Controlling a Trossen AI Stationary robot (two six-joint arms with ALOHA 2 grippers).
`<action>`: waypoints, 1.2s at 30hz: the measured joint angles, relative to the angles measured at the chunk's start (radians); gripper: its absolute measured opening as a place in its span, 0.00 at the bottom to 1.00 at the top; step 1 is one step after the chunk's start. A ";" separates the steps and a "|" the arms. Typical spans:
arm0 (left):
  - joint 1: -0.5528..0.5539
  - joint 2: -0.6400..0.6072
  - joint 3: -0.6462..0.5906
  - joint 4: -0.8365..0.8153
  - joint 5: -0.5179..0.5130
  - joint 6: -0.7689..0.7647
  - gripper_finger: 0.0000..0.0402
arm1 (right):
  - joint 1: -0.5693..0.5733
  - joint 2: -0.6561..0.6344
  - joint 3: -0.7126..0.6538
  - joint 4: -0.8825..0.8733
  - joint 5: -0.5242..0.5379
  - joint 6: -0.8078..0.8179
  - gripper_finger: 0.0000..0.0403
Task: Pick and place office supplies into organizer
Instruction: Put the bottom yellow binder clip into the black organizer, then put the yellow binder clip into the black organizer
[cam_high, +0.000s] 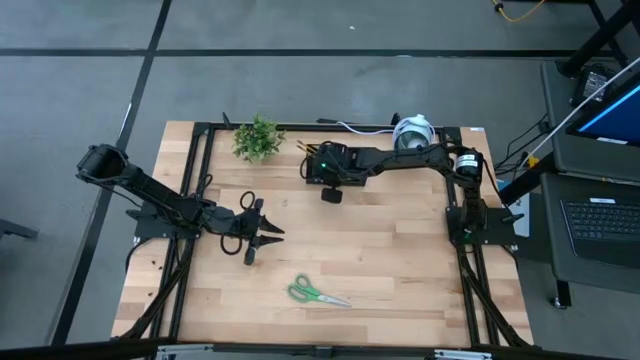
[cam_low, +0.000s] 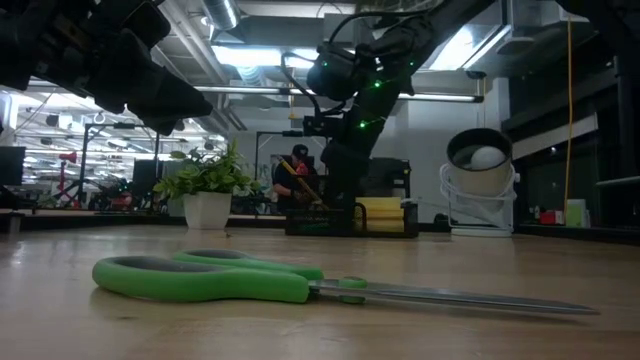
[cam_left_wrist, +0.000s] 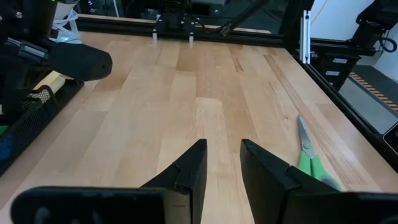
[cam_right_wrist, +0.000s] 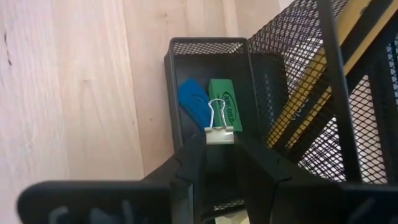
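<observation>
High view, looking straight down: a pale wooden table (cam_high: 400, 250) with a small black mesh desk organizer (cam_high: 325, 165) at its far edge, between a small green potted plant (cam_high: 258, 138) and a round white-and-grey device with a cord (cam_high: 413, 131). The right gripper (cam_right_wrist: 221, 140) hangs directly over the organizer's low open compartment, and its two dark fingers pinch a small binder clip with silver wire handles (cam_right_wrist: 219, 124) by the clip's body. Under the clip, already in that compartment, lie a small blue piece (cam_right_wrist: 193, 102) and a small green block (cam_right_wrist: 225, 106). Yellow pencils (cam_right_wrist: 305, 93) lean in the taller mesh section beside it, and a yellow sticky-note pad (cam_low: 380, 213) sits in the organizer as seen from table height. Green-handled scissors (cam_high: 315, 293) lie flat on the table near its front edge, well apart from the organizer. The left gripper (cam_high: 262, 235) hovers over bare wood at the left of the table, near the scissors but not touching them, with its fingers slightly parted and holding nothing. The clip looks ready to be let go. If the fingers part while the clip sits over the compartment's rim, it could catch on the mesh wall or bounce out onto the table. The scissors may be hard to lift, since they lie flat.
</observation>
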 joint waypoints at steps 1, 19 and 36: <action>0.000 0.000 0.000 0.000 0.000 0.000 0.23 | 0.000 0.001 0.000 -0.001 0.000 0.000 0.20; 0.000 0.000 0.000 0.000 0.000 -0.002 0.23 | 0.000 0.005 0.000 -0.045 0.008 0.003 0.21; 0.000 0.000 0.000 0.000 -0.024 -0.010 0.23 | 0.011 0.006 0.058 -0.113 0.012 0.114 0.34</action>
